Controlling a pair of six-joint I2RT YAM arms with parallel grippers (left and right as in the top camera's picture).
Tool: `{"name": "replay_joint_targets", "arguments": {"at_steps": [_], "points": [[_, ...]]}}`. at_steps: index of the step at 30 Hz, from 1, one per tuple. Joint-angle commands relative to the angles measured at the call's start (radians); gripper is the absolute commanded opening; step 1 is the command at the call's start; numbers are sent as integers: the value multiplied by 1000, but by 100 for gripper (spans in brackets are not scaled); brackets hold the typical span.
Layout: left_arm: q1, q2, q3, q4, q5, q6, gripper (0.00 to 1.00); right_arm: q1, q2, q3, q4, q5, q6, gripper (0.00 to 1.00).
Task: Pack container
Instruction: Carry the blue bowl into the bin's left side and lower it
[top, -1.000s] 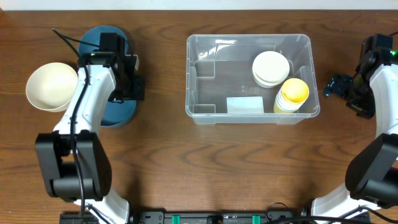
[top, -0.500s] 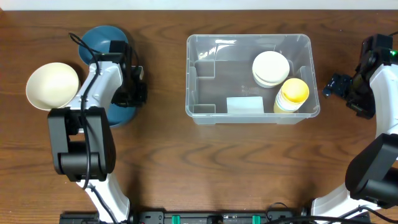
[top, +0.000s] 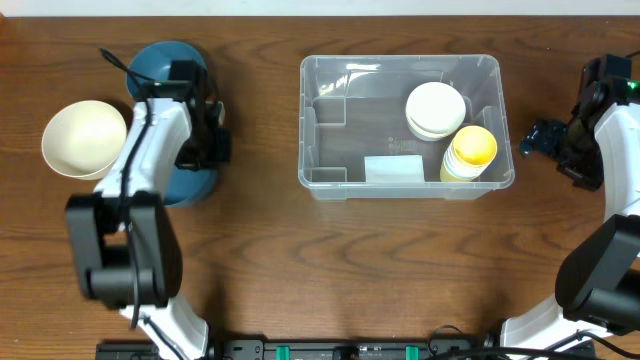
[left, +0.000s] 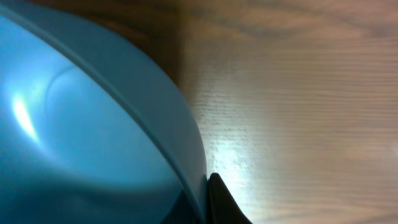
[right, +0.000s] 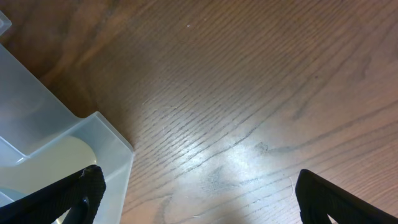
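top-down view of a wooden counter (top: 260, 250) w/ two robot arms. far left: a cream bowl (top: 84, 138), empty, upright. just beside it on the right a blue bowl (top: 165, 62), partly hidden under the left arm. left fingers (top: 213, 140) sit at that bowl's right edge, closed down tight and apparently pinching its rim. wrist cam shows both dark finger tips (left: 221, 202), one pressed against the outside of the rim; the other is inside.

centre-right: the container (top: 400, 60), clear, standing flat on the counter, well apart from the blue bowl. its left half is bare apart from a whitish label (top: 393, 168); its right half holds stacked white bowls (top: 435, 110) and yellow cups (top: 470, 150). far right: right fingers (top: 542, 135) spread fully wide, holding nothing, near the container's right wall but not touching.

risks, as i judge them:
- a thin one-sided rim pinch could slip on lift, so the bowl tips or drops.
- a tilting bowl might bump the cream bowl next to it.
- the blue bowl looks wide; lowered off-centre it could catch the container's rim or land on the white bowls, shoving the cups.
- a snag could drag the container itself.
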Motion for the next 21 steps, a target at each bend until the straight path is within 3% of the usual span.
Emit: {"name": "replay_joint_targets", "arguments": {"at_steps": [1, 5, 10, 14, 21], "points": [[-19, -186, 82, -16, 30, -16, 6, -2, -3, -1, 0, 7, 14, 99], [-88, -366, 82, 14, 30, -12, 6, -2, -3, -1, 0, 7, 14, 99], [-265, -498, 82, 43, 31, 62, 6, -2, -3, -1, 0, 7, 14, 99], [-456, -480, 80, 71, 29, 128, 6, -2, -3, -1, 0, 7, 14, 99], [-617, -341, 80, 173, 3, 153, 6, -2, -3, -1, 0, 7, 14, 99]]}}
